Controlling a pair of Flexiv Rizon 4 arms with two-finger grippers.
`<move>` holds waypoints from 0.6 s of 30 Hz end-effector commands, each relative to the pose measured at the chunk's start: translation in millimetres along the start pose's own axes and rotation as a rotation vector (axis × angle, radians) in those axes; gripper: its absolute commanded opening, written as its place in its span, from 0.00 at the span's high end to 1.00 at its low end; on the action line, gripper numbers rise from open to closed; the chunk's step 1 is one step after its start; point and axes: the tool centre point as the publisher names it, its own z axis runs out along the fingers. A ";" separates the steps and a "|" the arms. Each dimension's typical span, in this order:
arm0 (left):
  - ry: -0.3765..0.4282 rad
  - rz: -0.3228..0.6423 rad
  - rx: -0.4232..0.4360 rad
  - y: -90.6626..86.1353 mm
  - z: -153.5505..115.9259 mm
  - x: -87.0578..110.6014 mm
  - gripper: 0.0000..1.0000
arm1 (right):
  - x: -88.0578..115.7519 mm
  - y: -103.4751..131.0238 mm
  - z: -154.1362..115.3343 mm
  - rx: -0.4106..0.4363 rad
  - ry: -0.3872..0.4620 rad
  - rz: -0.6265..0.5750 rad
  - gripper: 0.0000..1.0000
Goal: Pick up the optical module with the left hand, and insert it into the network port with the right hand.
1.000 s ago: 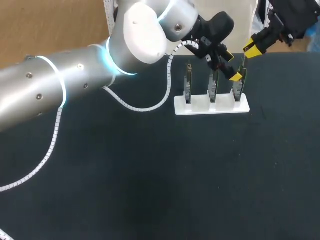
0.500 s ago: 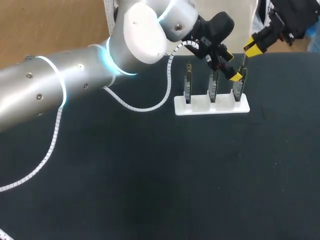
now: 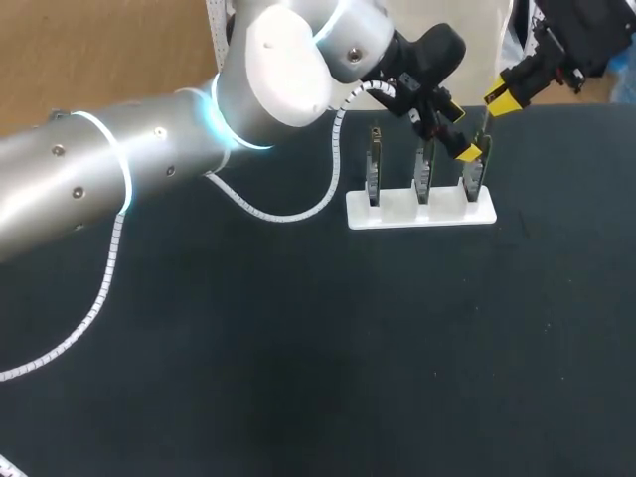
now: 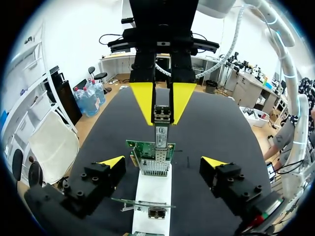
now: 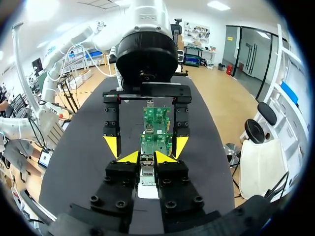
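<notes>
- The right gripper (image 5: 146, 157) is squeezing the optical module (image 4: 161, 129) tight between its two fingers.
- The module's tip is sitting right at the network port (image 4: 153, 166), just past those fingers, on a green board (image 4: 142, 146).
- The left gripper (image 4: 162, 162) is gaping wide open, holding nothing, with one finger on each side of that board.
- The board is standing in a white stand (image 4: 152, 194) under both grippers.
</notes>
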 end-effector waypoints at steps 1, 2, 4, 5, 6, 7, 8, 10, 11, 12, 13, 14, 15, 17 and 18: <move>0.002 0.001 0.002 1.1 0.4 -0.5 0.00 | -2.4 -0.5 -1.3 0.005 -0.002 -0.001 1.00; 0.002 0.001 0.002 1.1 0.4 -0.5 0.00 | -3.5 -0.6 -2.2 0.009 -0.007 -0.003 1.00; 0.002 0.001 0.002 1.1 0.4 -0.5 0.00 | -4.3 -0.9 -3.0 0.011 -0.008 -0.005 1.00; 0.002 0.001 0.002 1.1 0.4 -0.5 0.00 | -4.5 -1.0 -3.1 0.012 -0.008 -0.006 1.00; 0.002 0.001 0.002 1.1 0.4 -0.5 0.00 | -4.5 -1.1 -3.1 0.011 -0.007 -0.006 1.00; 0.002 0.001 0.002 1.1 0.4 -0.5 0.00 | -4.3 -1.5 -2.8 0.011 -0.006 -0.006 1.00; 0.002 0.001 0.002 1.1 0.4 -0.5 0.00 | -3.9 -1.6 -2.2 0.007 -0.005 -0.004 1.00; 0.002 0.001 0.002 1.1 0.4 -0.5 0.00 | -2.7 -1.4 -0.2 0.003 -0.002 -0.002 1.00; 0.002 0.001 0.002 1.1 0.4 -0.5 0.00 | -2.2 -1.4 0.2 0.001 -0.002 0.001 1.00; 0.002 0.001 0.002 1.1 0.4 -0.5 0.00 | -1.9 -1.4 0.4 0.001 -0.002 0.002 1.00; 0.002 0.001 0.002 1.1 0.4 -0.5 0.00 | -1.8 -1.3 0.5 0.000 -0.002 0.003 1.00; 0.002 0.001 0.002 1.1 0.4 -0.5 0.00 | -1.7 -1.3 0.6 -0.002 -0.003 0.004 1.00; 0.002 0.001 0.002 1.1 0.4 -0.5 0.00 | -1.8 -1.1 0.7 -0.002 -0.004 0.004 1.00; 0.002 0.001 0.002 1.1 0.4 -0.5 0.00 | -2.0 -1.1 0.7 0.000 -0.006 0.005 1.00; 0.002 0.001 0.002 1.1 0.4 -0.5 0.00 | -2.0 -1.1 0.8 0.000 -0.007 0.006 1.00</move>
